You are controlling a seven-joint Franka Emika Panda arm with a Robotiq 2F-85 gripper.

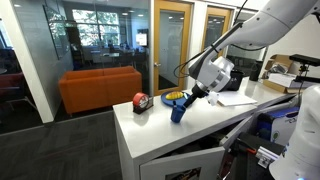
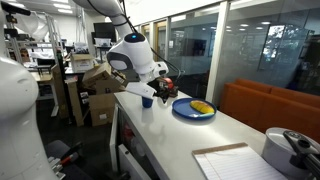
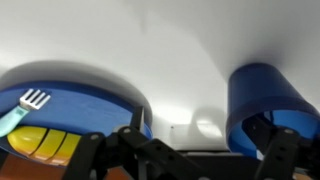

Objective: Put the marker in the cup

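The small blue cup (image 1: 178, 112) stands upright on the white table, beside the blue plate; it also shows in an exterior view (image 2: 147, 101). My gripper (image 1: 191, 95) hangs just above the cup and slightly to one side. In the wrist view the cup (image 3: 264, 95) fills the right side, with one dark finger (image 3: 272, 150) in front of its open mouth. The gripper (image 3: 195, 145) is open, with bare table and the cup's near wall between its fingers. The marker is not visible in any view.
A blue plate (image 3: 95, 100) with yellow food and a pale fork lies left of the cup; both exterior views (image 1: 175, 97) (image 2: 193, 110) show it. A red-and-black round object (image 1: 140, 102) sits further along the table. Papers (image 2: 235, 160) lie near a table end.
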